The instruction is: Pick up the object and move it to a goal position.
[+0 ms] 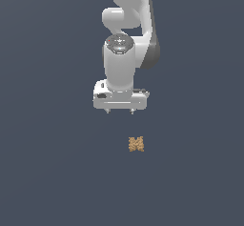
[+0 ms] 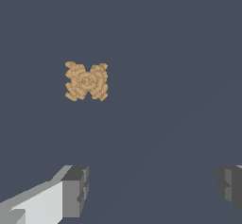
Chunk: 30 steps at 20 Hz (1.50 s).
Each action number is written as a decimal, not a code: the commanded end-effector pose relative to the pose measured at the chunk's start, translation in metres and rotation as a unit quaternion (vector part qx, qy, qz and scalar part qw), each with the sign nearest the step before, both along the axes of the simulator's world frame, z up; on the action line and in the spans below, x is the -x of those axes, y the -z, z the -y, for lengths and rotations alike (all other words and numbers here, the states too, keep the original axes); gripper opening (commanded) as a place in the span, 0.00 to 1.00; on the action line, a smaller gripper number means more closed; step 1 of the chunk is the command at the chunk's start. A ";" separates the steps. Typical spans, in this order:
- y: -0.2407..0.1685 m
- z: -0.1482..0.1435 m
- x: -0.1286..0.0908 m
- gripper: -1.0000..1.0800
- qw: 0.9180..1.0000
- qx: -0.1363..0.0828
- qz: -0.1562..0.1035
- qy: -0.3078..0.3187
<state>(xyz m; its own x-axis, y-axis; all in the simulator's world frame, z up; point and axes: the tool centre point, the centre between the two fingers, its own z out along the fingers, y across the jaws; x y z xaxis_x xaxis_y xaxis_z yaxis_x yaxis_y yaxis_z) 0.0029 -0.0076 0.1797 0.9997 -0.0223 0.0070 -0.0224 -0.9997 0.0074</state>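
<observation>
Lying apart: object (image 1: pixel 136 144), gripper (image 1: pixel 119 111).

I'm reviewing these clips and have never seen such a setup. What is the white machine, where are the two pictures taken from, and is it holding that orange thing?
These are simulator renders. The white machine is a robot arm ending in a gripper, a two-fingered clamp. The exterior view looks at the scene from off the arm; the wrist view comes from a camera on the arm's wrist, so the grey fingers show at its edge. The small orange-tan speckled object lies on the dark surface, apart from the gripper. Nothing is held: the fingers stand wide apart with only bare surface between them.
</observation>
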 end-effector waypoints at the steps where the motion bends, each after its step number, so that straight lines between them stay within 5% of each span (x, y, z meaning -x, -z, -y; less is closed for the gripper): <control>1: 0.000 0.000 0.000 0.96 1.000 0.000 0.000 0.000; 16: 0.013 -0.029 0.003 0.96 1.000 0.004 -0.011 -0.025; 30: 0.050 -0.052 -0.048 0.96 1.000 0.000 -0.007 -0.014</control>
